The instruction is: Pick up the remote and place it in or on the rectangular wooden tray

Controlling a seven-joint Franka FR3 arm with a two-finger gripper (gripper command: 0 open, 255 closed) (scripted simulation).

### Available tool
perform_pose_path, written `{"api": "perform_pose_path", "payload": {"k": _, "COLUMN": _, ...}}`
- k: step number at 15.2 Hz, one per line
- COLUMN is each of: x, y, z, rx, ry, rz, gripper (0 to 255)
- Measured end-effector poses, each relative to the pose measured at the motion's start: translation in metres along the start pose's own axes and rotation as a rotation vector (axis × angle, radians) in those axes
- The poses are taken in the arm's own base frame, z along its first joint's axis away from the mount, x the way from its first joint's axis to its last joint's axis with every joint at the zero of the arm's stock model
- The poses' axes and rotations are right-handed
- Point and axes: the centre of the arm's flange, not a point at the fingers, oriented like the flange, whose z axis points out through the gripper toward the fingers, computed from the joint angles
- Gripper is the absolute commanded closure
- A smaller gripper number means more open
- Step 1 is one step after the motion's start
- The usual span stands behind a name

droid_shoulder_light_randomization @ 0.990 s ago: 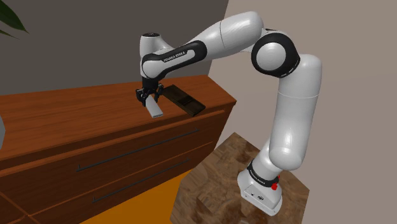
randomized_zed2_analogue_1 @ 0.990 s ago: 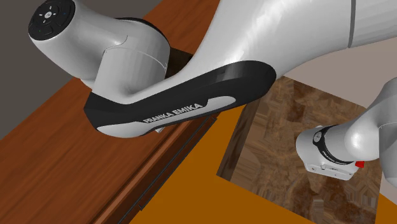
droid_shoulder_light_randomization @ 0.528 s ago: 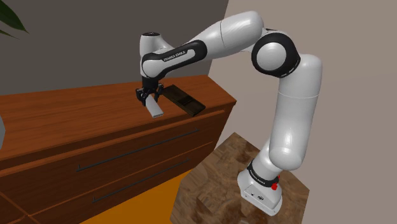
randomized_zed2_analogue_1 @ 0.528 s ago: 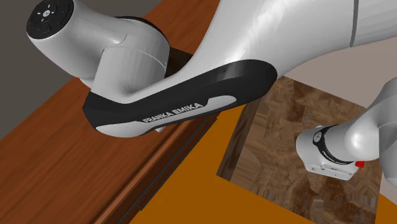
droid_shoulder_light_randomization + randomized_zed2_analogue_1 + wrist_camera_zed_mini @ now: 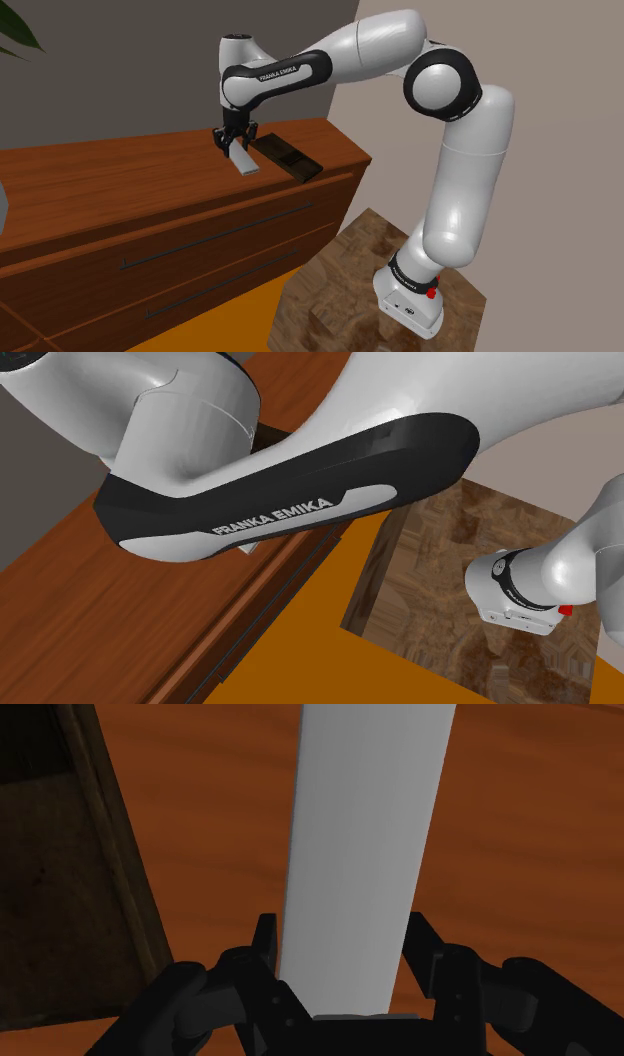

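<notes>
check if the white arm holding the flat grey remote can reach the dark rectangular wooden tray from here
Probably yes. The black gripper is shut on the flat grey remote, seemingly lifted off the brown dresser top, and the dark rectangular tray lies just beside it there, nothing showing between them.

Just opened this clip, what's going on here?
A white robot arm has its black tool shut on a pale grey remote. It grips one end, so the rest hangs tilted over the wooden dresser top, seemingly lifted off it. The dark tray lies on the dresser just to the shoulder view's right of the remote. The remote is not yet on the tray.
</notes>
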Motion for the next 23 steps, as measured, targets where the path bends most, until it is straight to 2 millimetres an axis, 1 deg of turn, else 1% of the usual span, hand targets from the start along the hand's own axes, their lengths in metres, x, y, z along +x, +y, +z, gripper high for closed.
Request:
{"api": "perform_pose_path", "payload": {"k": 6, "x": 0.001, "y": 0.001, "z": -0.033, "rx": 0.0, "ry": 0.0, "rz": 0.0, "gripper": 255}}
{"api": "perform_pose_path", "payload": {"k": 15, "x": 0.001, "y": 0.002, "z": -0.077, "rx": 0.0, "ry": 0.0, "rz": 0.0, "gripper": 255}}
{"api": "perform_pose_path", "payload": {"k": 16, "x": 0.0, "y": 0.006, "z": -0.079, "rx": 0.0, "ry": 0.0, "rz": 0.0, "gripper": 255}}
{"api": "perform_pose_path", "payload": {"k": 17, "x": -0.004, "y": 0.015, "z": -0.082, "rx": 0.0, "ry": -0.001, "rz": 0.0, "gripper": 255}}
{"api": "perform_pose_path", "payload": {"k": 21, "x": -0.022, "y": 0.063, "z": -0.08, "rx": 0.0, "ry": -0.001, "rz": 0.001, "gripper": 255}}
{"api": "perform_pose_path", "payload": {"k": 23, "x": -0.029, "y": 0.09, "z": -0.081, "rx": -0.001, "ry": -0.001, "rz": 0.001, "gripper": 255}}
